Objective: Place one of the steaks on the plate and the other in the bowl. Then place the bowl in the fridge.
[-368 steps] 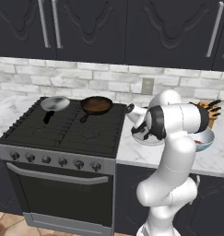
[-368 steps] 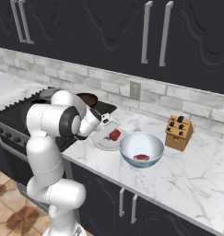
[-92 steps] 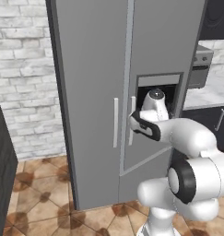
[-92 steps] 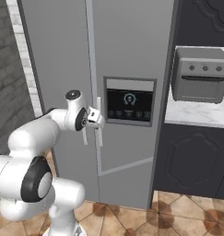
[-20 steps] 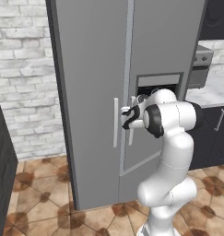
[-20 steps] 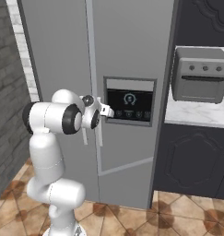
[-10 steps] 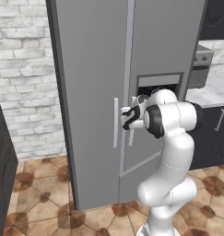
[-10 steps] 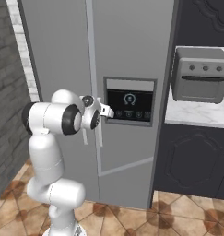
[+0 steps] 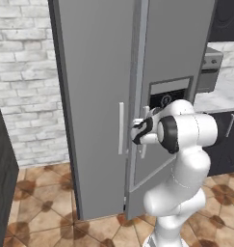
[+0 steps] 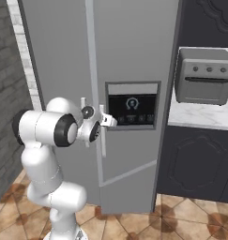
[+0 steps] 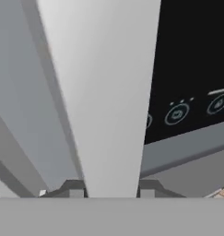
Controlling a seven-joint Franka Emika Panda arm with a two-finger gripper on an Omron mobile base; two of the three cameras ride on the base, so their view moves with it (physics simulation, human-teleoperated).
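Standing at the fridge [image 9: 94,96], arm stretched to the right-hand door's bar handle [image 11: 104,92]. Claw [image 9: 139,131] closed narrow around that handle: in the hand view the pale bar runs straight up between the two dark fingertips [image 11: 74,188], one on each side, pressed against it. In the left base view the right door [image 9: 171,72] stands a little proud of the left door, a thin dark gap at its lower edge, so apparently just cracked, not swung wide.

Judged against the task: fridge-opening step in hand, early in the pull. Steaks, plate and bowl nowhere to be checked from here, so no telling whether the sorting is done. Left in any case: swinging the door fully, fetching the bowl, setting it on a shelf inside.

Room for moving: left door's own handle [image 9: 121,128] just beside the gripped one, close enough to brush with the claw body. Brick wall [image 9: 22,82] and a dark cabinet side [image 9: 3,188] to the left, well apart. To the right, a marble surface [image 10: 200,115] carrying a small grey oven [image 10: 203,77], with dark cabinets below; likely the limit for the door's swing. Tiled floor [image 9: 51,212] open in front, space for the base to back away while pulling.
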